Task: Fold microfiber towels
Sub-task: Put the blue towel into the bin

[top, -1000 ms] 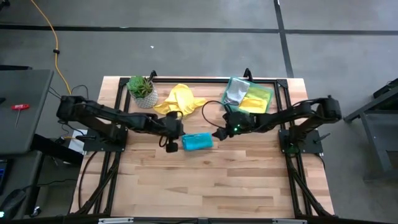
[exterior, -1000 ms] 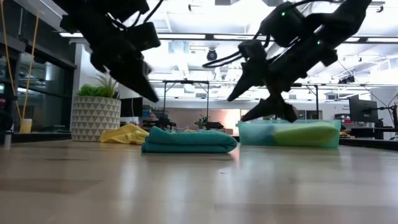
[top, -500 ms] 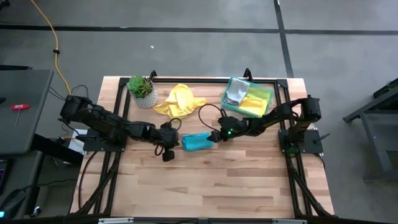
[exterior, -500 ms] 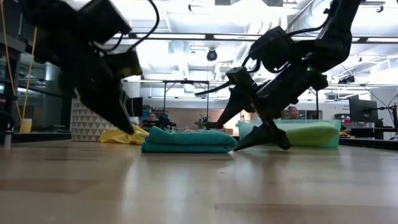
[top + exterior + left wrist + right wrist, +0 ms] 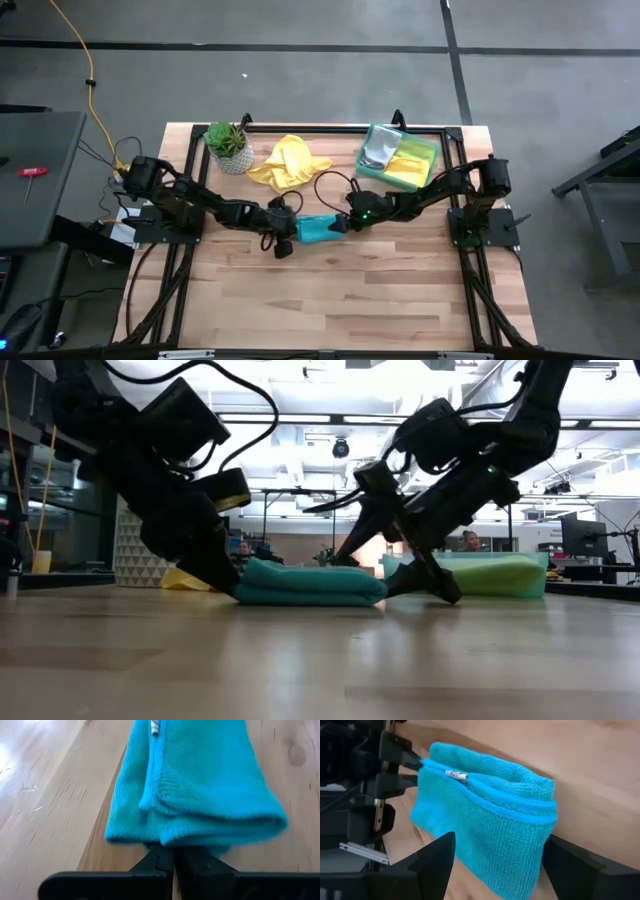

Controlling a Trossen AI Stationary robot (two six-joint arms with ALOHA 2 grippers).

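Note:
A teal-blue towel (image 5: 318,228) lies folded in several layers on the wooden table, in the middle. My left gripper (image 5: 294,232) is shut, low at the towel's left end (image 5: 240,588). My right gripper (image 5: 338,224) is open at the towel's right end. One finger (image 5: 437,857) stands on one side of the folded cloth and one finger (image 5: 570,865) on the other. I cannot tell whether they touch it. A yellow towel (image 5: 287,162) lies crumpled at the far side. My left gripper has its shut fingertips (image 5: 172,862) against the towel's left end (image 5: 165,840), down at table level. The fingers slant down from the table's left. The cloth's folded edge hangs over the tips and hides them. The towel lies flat on the table.
A potted plant (image 5: 228,145) stands at the far left beside the yellow towel. A translucent green tray (image 5: 372,135) at the far right holds a grey towel (image 5: 378,152) and a lime towel (image 5: 412,162). Bare wood lies toward the near edge.
My left gripper has come down and toward the table's right, to the teal towel's left end. My right gripper has come down and toward the table's left, staying open, until its fingers stand around the towel's right end. The towel has stayed in place.

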